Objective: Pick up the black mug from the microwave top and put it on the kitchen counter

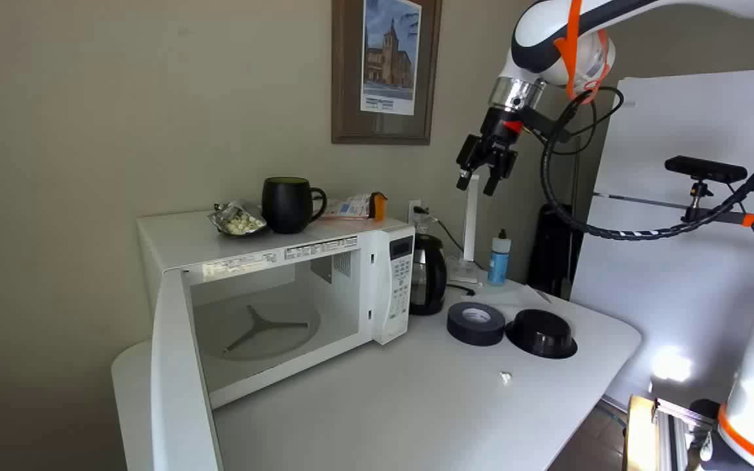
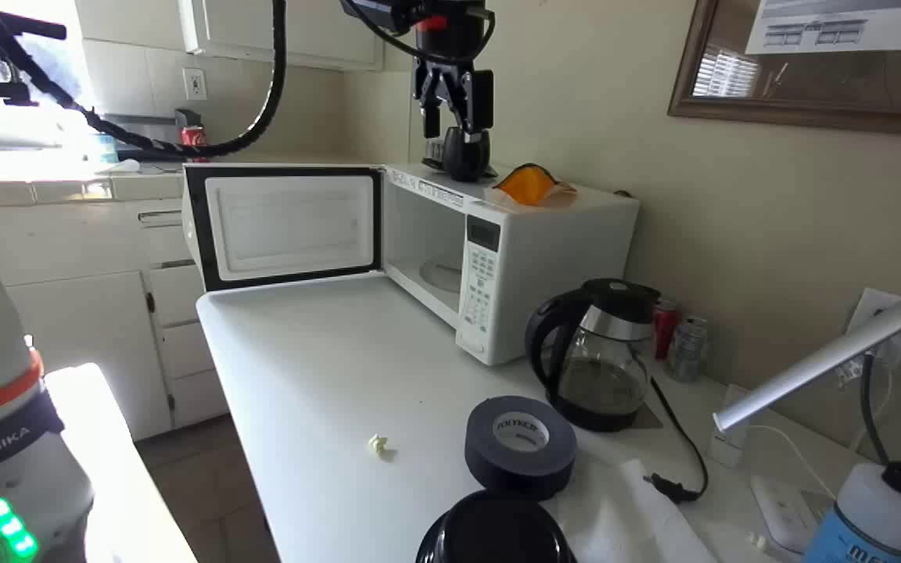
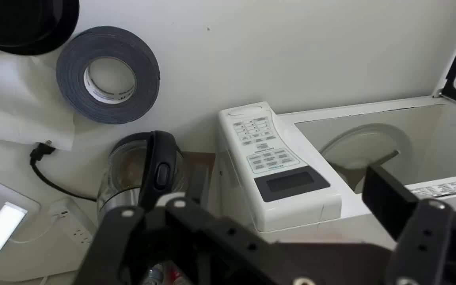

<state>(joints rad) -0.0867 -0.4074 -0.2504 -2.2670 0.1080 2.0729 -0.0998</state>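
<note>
The black mug point(image 1: 287, 206) stands upright on top of the white microwave point(image 1: 390, 288), its handle toward the control panel side. In an exterior view the mug point(image 2: 464, 160) shows partly behind my fingers. The mug is out of the wrist view, where the microwave's control panel point(image 3: 275, 158) lies below my fingers. My gripper point(image 1: 476, 185) is open and empty in the air, well apart from the mug, beyond the microwave's panel side. It also shows open in the other views point(image 2: 454, 129) point(image 3: 291, 194). The pale counter point(image 1: 390, 405) carries the microwave.
The microwave door point(image 2: 290, 227) stands open. A snack bag point(image 1: 238, 219) and an orange-ended packet point(image 1: 377, 205) lie beside the mug. A kettle point(image 2: 603, 360), tape roll point(image 2: 521, 446), black dish point(image 1: 540, 332), blue bottle point(image 1: 499, 260) and lamp arm point(image 2: 834, 352) are on the counter.
</note>
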